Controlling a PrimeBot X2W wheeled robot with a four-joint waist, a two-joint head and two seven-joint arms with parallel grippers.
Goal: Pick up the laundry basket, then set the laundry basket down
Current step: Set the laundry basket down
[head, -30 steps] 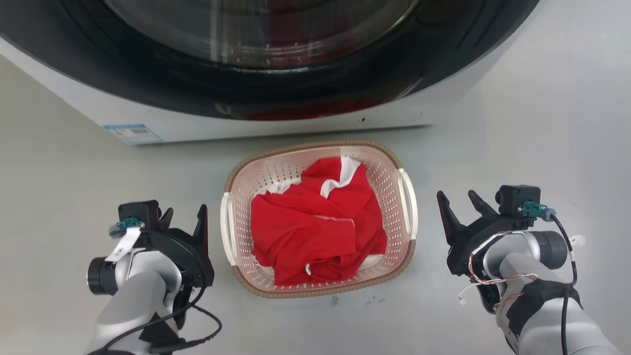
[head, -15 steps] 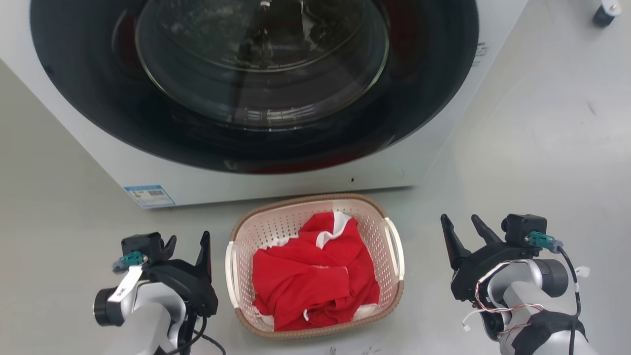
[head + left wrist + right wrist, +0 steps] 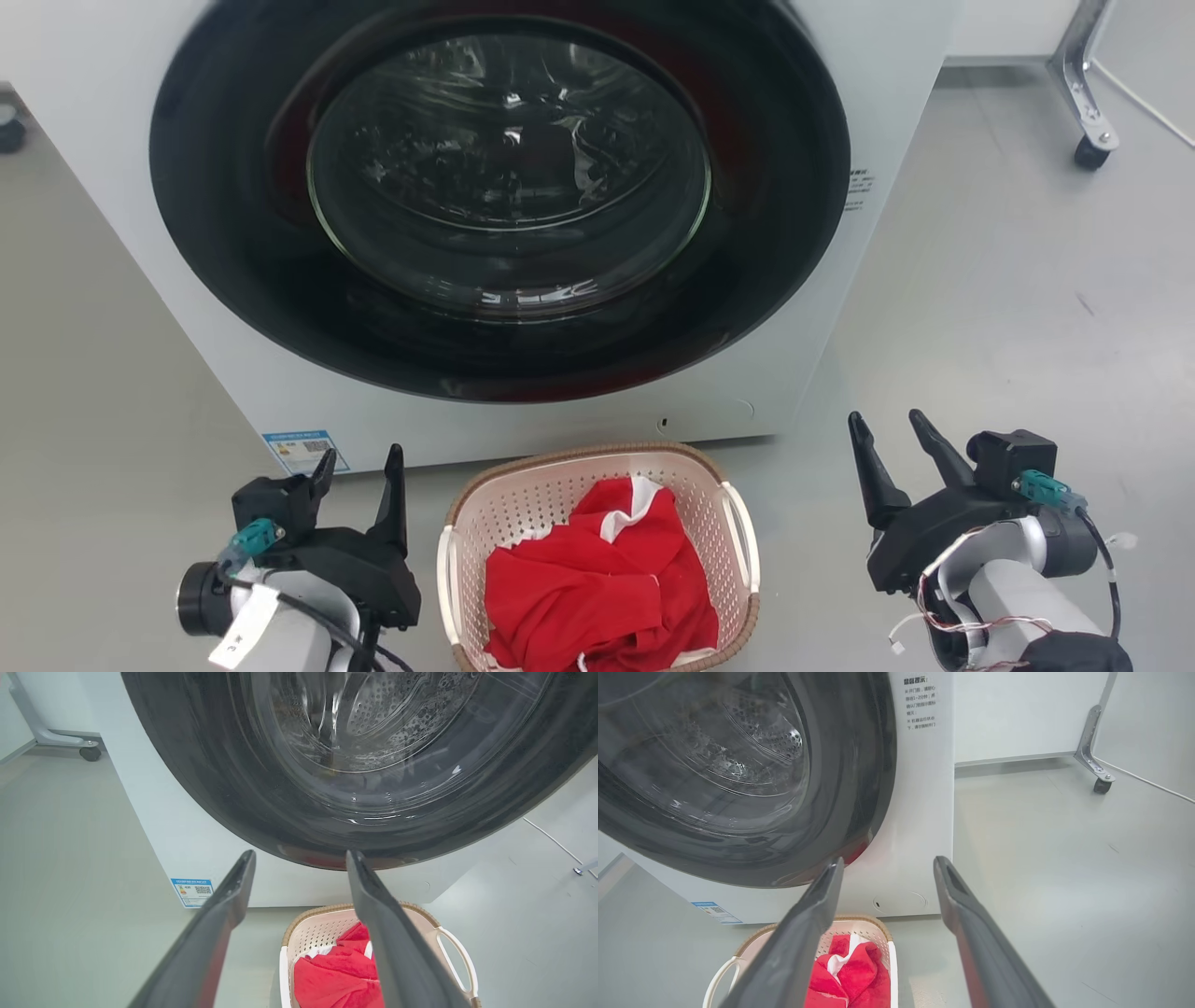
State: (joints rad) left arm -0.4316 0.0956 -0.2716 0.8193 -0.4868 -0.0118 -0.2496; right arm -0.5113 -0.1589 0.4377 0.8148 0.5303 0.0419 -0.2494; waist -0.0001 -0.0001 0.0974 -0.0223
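Observation:
The laundry basket (image 3: 523, 499) is cream-pink and perforated, with a brown rim and white side handles. It stands on the floor before the washing machine and holds a red and white garment (image 3: 597, 588). My left gripper (image 3: 359, 457) is open just left of the basket, apart from it, with nothing between its fingers. My right gripper (image 3: 885, 420) is open further off to the basket's right, also empty. The left wrist view shows the basket at the bottom, right of centre. The right wrist view has the right gripper (image 3: 889, 860) and the basket (image 3: 852, 931) at the bottom.
A big white washing machine (image 3: 112, 233) with a shut dark round door (image 3: 509, 215) rises right behind the basket. A metal leg on a caster (image 3: 1083, 103) stands at the far right. Grey floor spreads out on both sides of the machine.
The head camera has risen and tilted up: the machine's whole door now shows and the basket sits at the bottom edge. The basket stays on the floor. Both grippers remain open beside it.

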